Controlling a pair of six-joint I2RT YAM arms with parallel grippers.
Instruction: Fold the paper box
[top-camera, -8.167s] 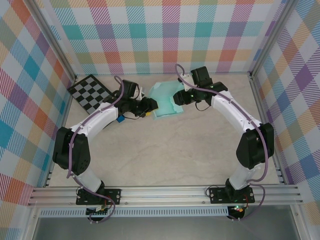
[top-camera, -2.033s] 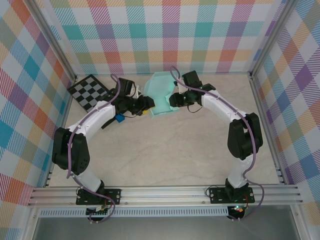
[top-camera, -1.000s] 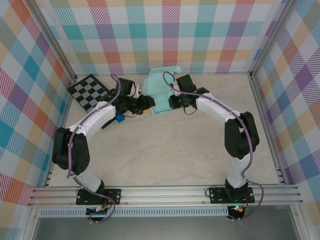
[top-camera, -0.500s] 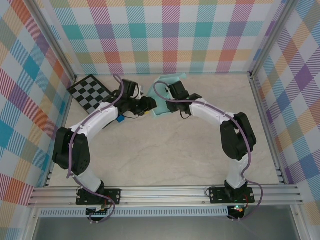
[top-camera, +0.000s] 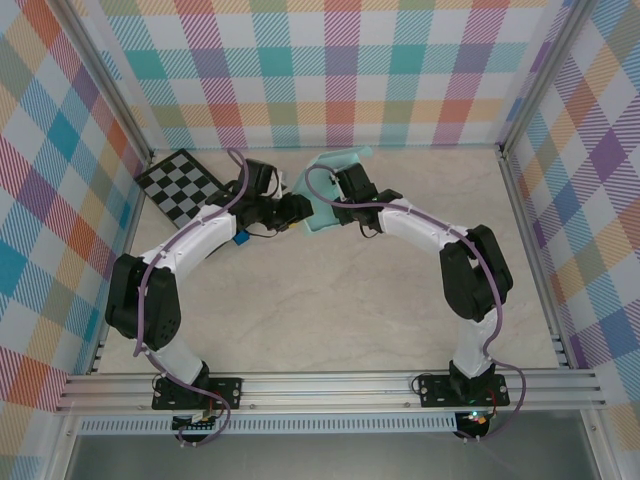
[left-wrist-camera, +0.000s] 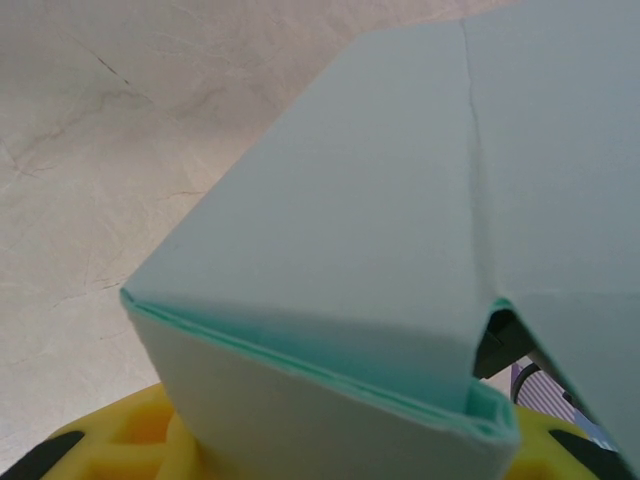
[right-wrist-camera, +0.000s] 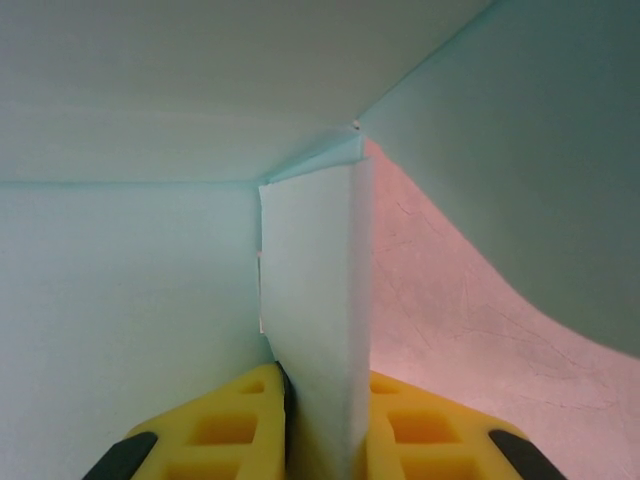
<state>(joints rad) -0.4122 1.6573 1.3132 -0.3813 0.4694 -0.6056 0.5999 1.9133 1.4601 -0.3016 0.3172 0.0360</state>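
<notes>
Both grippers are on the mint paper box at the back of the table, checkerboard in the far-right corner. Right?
Not quite. The checkerboard lies in the far-left corner, beside the left arm; the top external view shows it. The rest holds: the left gripper and the right gripper are both on the paper box at the back of the table.

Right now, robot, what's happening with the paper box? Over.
Left gripper clamped on paper box wall. Right gripper pinching a flap. Box partly folded. Checkerboard and blue cube lie apart, left.
</notes>
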